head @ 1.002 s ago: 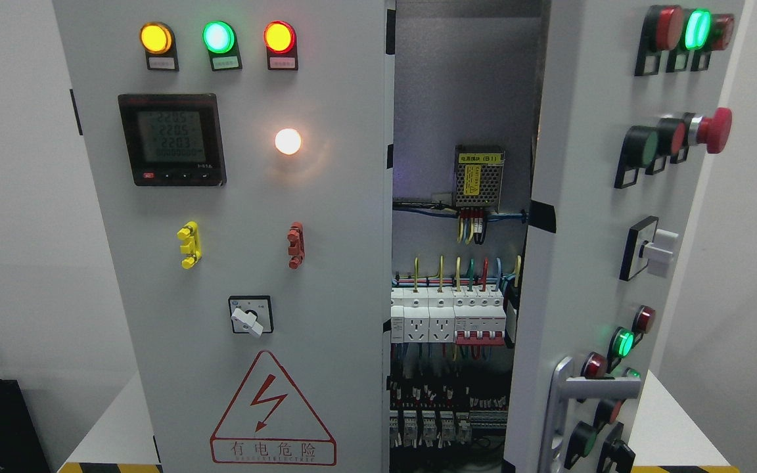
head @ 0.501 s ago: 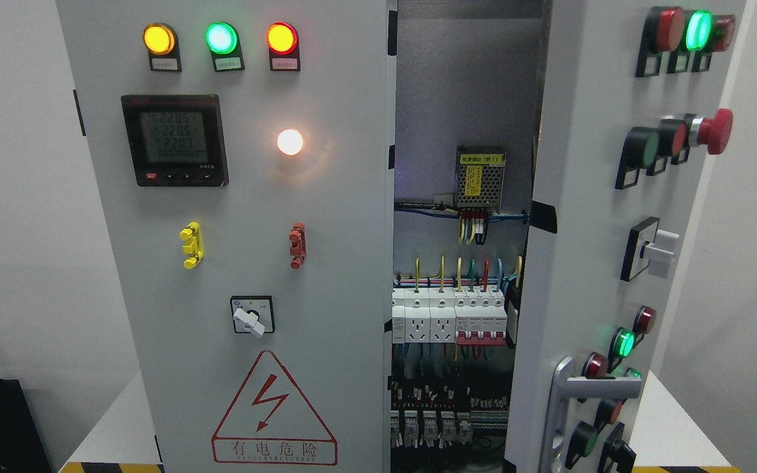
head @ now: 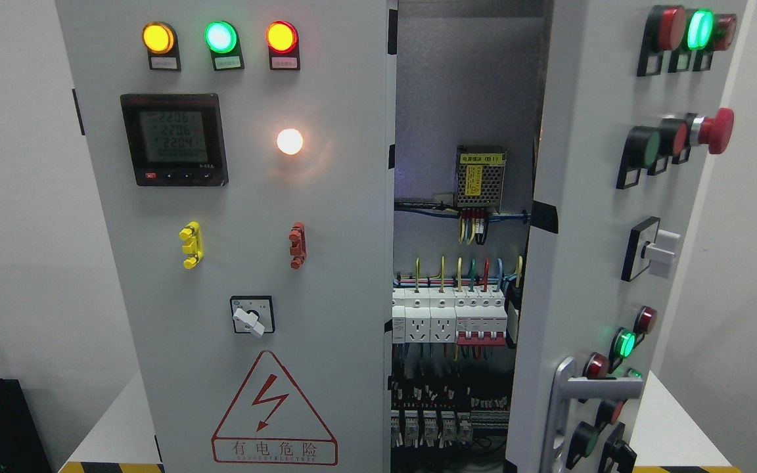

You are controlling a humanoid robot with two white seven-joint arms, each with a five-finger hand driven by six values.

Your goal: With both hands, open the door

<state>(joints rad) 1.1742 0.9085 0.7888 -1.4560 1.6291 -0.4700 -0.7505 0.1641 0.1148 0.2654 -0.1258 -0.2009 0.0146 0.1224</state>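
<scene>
Facing a grey electrical cabinet, we see no robot hand or arm anywhere in the head view, so we can't tell if the fingers are released, clenched or grasping.

Nearest to us, at lower right, is the silver metal lever handle (head: 572, 401), its long axis running up and down along the free edge of the grey right-hand metal door (head: 589, 217). That door is swung part-way out toward us, hinged on the right, w/ red and green push-buttons and a red mushroom stop button (head: 713, 130) on its face.

Left of it, the grey left-hand metal door (head: 326, 197) looks closed, w/ a black digital meter (head: 173, 139) and a red triangular shock-warning sign (head: 273, 410).

Farthest back, btwn the doors, the open gap shows white circuit breakers (head: 447, 318) and coloured wiring.

We judge the right arm's side is nearer the handle; the next move means reaching up from below frame to it.
</scene>
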